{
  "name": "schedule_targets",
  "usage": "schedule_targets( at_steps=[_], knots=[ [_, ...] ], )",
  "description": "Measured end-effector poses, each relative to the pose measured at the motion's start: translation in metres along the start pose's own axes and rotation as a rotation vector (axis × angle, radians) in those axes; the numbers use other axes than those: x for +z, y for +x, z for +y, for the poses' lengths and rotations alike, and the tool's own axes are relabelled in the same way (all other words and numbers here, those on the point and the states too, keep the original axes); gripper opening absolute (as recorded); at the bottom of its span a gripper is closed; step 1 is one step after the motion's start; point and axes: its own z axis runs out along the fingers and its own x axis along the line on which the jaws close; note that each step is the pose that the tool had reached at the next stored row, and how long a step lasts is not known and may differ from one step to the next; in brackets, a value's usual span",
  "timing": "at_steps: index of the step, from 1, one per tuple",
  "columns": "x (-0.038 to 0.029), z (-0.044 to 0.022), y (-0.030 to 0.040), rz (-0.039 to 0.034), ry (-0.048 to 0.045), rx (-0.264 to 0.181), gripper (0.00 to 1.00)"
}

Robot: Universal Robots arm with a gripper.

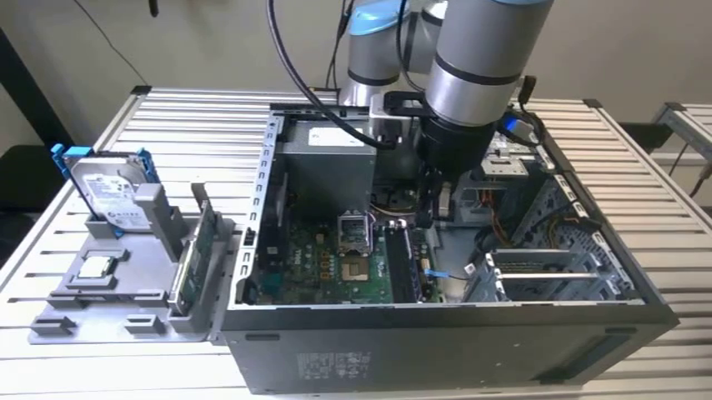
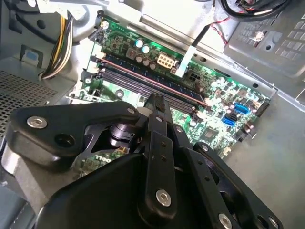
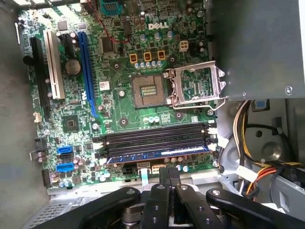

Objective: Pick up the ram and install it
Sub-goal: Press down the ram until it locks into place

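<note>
Ram seems seated in a motherboard slot inside the open computer case, with the gripper just above it, fingers pinched together on nothing

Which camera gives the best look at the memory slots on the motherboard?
The first wrist view: the memory slots lie unobstructed there, seen along their full length. The second wrist view shows them slanted, with the pincer overlapping their near edge. The exterior view shows them foreshortened and far smaller.

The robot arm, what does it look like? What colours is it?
The arm is made of fat silver-grey tubes with a light-blue cap at a joint and black cables looping beside it. Its gripper is black, built from flat metal links with silver screws.
</note>
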Motion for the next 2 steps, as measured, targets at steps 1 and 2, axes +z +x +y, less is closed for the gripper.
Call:
schedule_targets(
  at_steps=[1, 2],
  knots=[
    [0.0, 0.0, 0.0, -0.0001, 0.0, 0.0, 0.11],
    [-0.0001, 0.0, 0.0, 0.0, 0.0, 0.0, 0.11]
  ],
)
